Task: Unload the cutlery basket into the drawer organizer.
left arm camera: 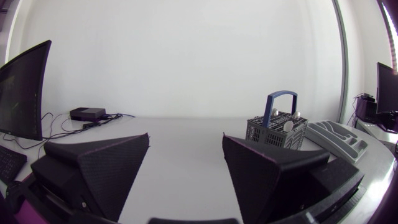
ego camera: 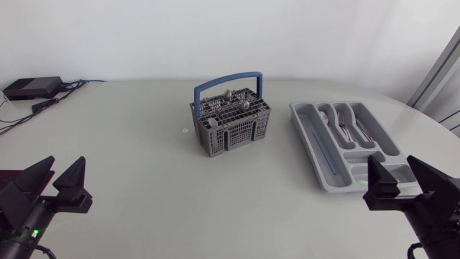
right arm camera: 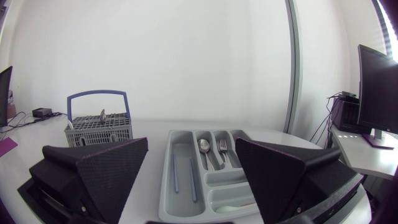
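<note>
A grey cutlery basket (ego camera: 231, 124) with a blue handle stands near the table's middle, with spoon ends (ego camera: 232, 94) sticking up from it. To its right lies the grey drawer organizer (ego camera: 309, 137), holding forks and a spoon (ego camera: 345, 124) and two blue chopsticks (ego camera: 323, 150). My left gripper (ego camera: 54, 180) rests open at the near left, far from the basket (left arm camera: 277, 129). My right gripper (ego camera: 402, 176) is open at the near right, just before the organizer's (right arm camera: 180, 199) near end, nothing between its fingers. The right wrist view shows the basket (right arm camera: 98, 129) beyond and beside the organizer.
A black box (ego camera: 32, 88) with cables lies at the table's far left corner. Bare tabletop lies between the grippers and the basket.
</note>
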Controlling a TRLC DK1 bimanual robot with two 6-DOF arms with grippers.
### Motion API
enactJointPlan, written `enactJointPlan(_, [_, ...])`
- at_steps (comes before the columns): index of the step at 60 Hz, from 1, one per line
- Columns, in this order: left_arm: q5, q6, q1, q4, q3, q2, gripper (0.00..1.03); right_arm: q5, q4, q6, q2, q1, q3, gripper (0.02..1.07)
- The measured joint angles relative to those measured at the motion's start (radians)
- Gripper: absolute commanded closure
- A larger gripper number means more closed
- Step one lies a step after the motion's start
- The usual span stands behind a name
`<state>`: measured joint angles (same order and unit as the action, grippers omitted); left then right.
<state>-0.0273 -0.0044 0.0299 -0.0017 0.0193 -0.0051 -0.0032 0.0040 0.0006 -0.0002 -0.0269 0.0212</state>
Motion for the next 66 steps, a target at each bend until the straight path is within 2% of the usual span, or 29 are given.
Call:
enactJointPlan(27, [0.000,-0.003,0.000,0.001,0.000,0.000,0.04,0.000,0.000,0.000,0.000,0.003,0.000,0.06])
enactJointPlan(35, [0.000,-0.023,0.000,0.029,0.000,0.000,0.04,0.001,0.006,0.000,0.000,0.006,0.000,0.06])
enactJointPlan(45, [0.000,-0.030,-0.006,0.005,0.042,0.007,0.04,0.000,0.007,0.000,0.000,0.023,0.006,0.06])
enactJointPlan(53, [0.000,-0.030,-0.024,0.003,0.163,0.119,0.04,0.000,0.040,0.000,0.039,0.046,0.053,0.06])
enactJointPlan(66, [0.003,-0.073,-0.042,0.028,0.349,0.468,0.04,0.001,0.186,0.000,0.302,0.062,0.147,0.06])
